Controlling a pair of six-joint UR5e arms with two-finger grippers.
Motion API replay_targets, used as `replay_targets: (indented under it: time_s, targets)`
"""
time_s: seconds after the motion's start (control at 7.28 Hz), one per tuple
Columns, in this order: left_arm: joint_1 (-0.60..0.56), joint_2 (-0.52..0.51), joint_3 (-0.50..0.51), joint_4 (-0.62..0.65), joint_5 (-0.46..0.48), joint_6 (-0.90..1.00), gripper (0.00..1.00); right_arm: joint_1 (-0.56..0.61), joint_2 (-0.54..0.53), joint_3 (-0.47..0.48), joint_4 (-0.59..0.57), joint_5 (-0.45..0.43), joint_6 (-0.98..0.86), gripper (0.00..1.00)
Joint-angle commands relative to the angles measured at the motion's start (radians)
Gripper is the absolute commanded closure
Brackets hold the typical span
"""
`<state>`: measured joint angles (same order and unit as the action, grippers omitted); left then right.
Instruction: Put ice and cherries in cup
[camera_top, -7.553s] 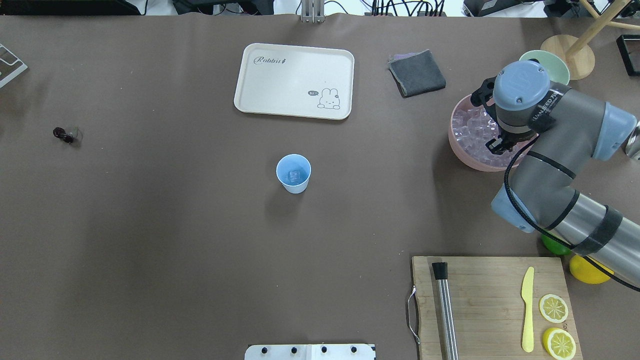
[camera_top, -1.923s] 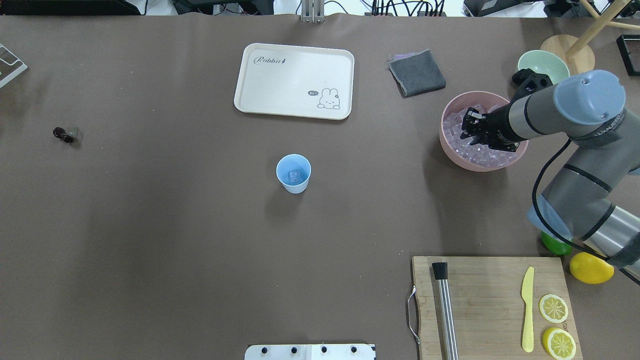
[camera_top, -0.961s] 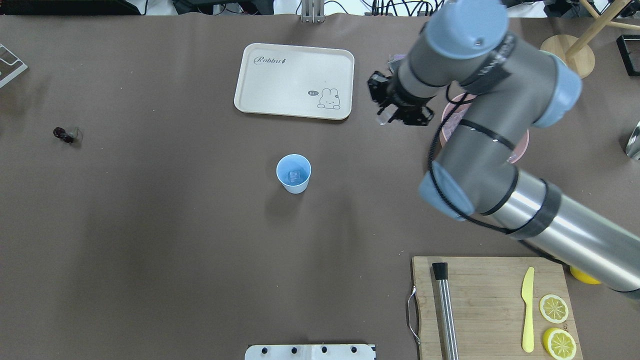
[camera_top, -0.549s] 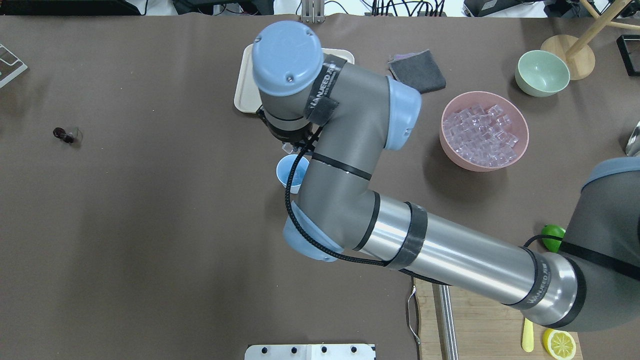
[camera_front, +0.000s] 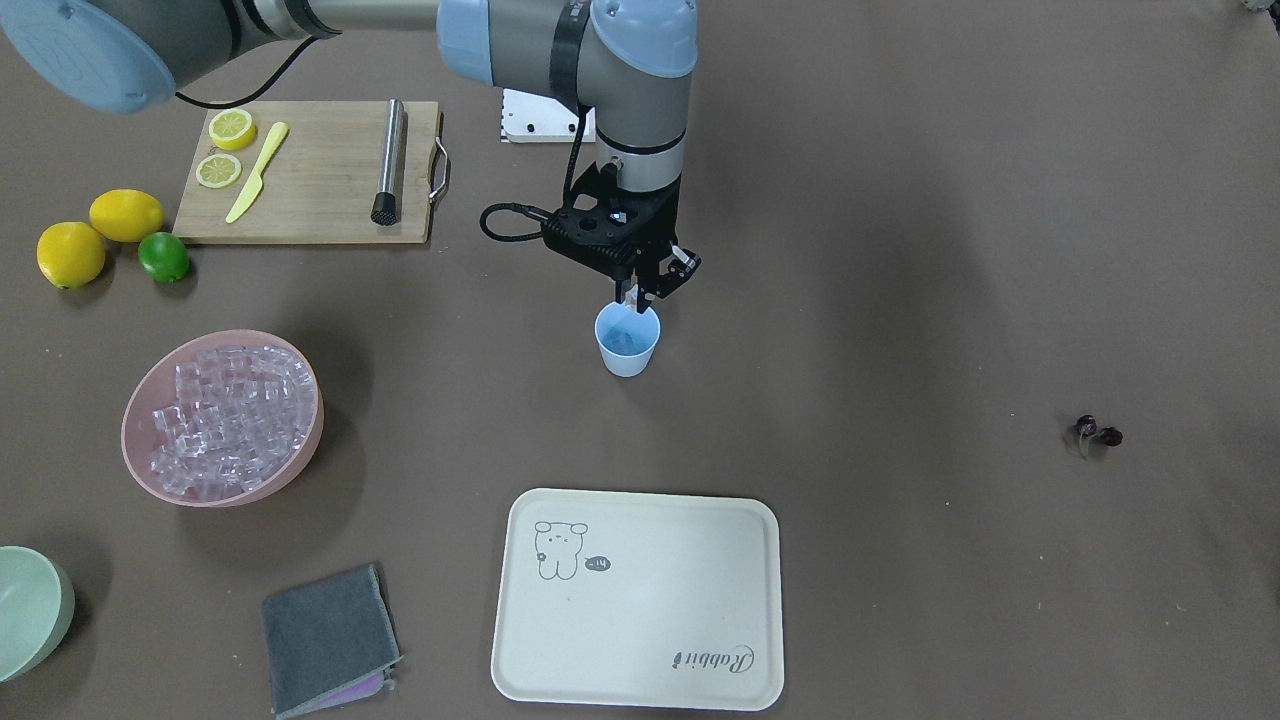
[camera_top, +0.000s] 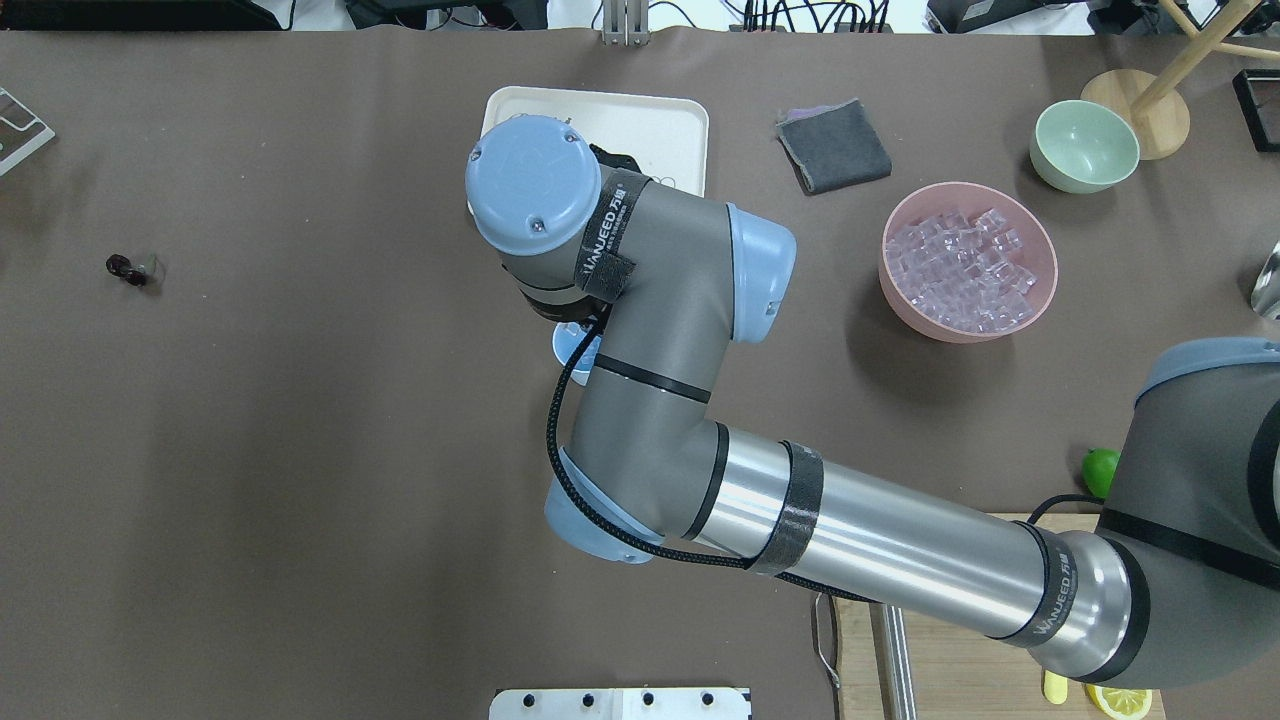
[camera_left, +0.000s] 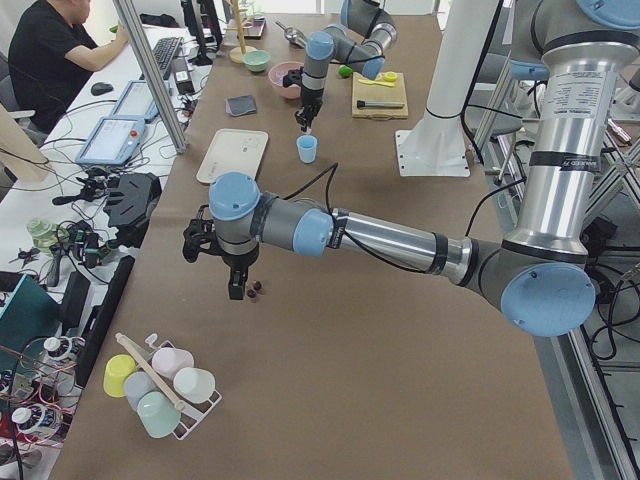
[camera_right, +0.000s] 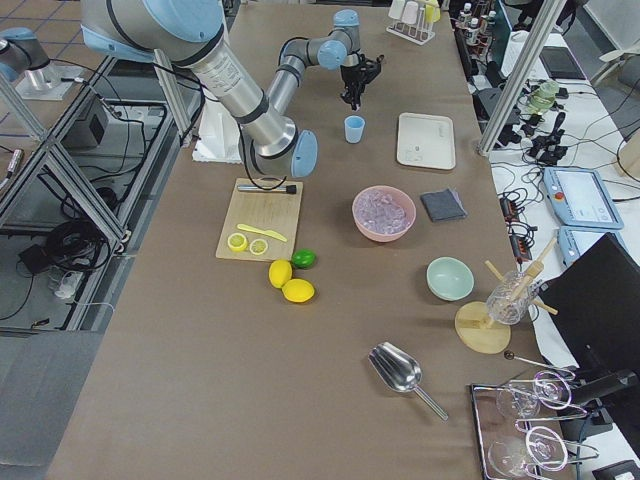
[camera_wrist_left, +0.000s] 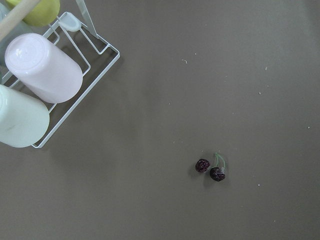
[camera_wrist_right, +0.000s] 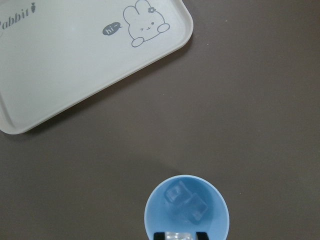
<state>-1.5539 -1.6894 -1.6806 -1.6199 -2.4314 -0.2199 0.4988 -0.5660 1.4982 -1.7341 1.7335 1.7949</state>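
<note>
The pale blue cup (camera_front: 628, 345) stands mid-table and holds two ice cubes (camera_wrist_right: 186, 200). My right gripper (camera_front: 637, 294) hangs just over the cup's rim, shut on another clear ice cube (camera_wrist_right: 179, 235). In the overhead view my right arm hides most of the cup (camera_top: 568, 345). More ice (camera_top: 960, 270) fills the pink bowl (camera_front: 305, 455). The cherries (camera_wrist_left: 210, 170) lie on the bare table far to my left (camera_top: 128, 268). My left gripper (camera_left: 237, 290) hovers right beside them (camera_left: 256, 290); I cannot tell whether it is open or shut.
A cream tray (camera_front: 650, 620) lies beyond the cup, a grey cloth (camera_front: 325, 635) and a pale green bowl (camera_front: 25, 605) near it. A cutting board (camera_front: 310, 190), lemons and a lime (camera_front: 163, 256) lie on my right. Upturned cups on a wire rack (camera_wrist_left: 42, 67) stand near the cherries.
My right arm has left the pink bowl with an ice cube and swung left across the table to just over the cup. The cherries have not moved.
</note>
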Motion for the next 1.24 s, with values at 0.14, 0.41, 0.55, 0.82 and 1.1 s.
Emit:
replay_targets:
  time_s: [0.14,0.41,0.55,0.82,1.1]
  targets:
    - [0.0,-0.001,0.007,-0.018,0.0,-0.002,0.02,0.0,-0.041,0.029,-0.005,-0.014,-0.074,0.0]
    - [0.0,-0.01,0.007,-0.02,0.0,-0.001,0.02,0.026,-0.243,0.336,-0.011,0.01,-0.262,0.0]
    - [0.012,-0.021,0.009,-0.02,0.002,-0.002,0.02,0.087,-0.353,0.452,-0.007,0.029,-0.401,0.0]
    - [0.029,-0.056,0.021,-0.02,0.006,-0.002,0.02,0.363,-0.493,0.468,0.023,0.284,-0.739,0.0]
    - [0.035,-0.084,0.03,-0.018,0.008,-0.003,0.02,0.639,-0.625,0.359,0.093,0.474,-1.16,0.0]
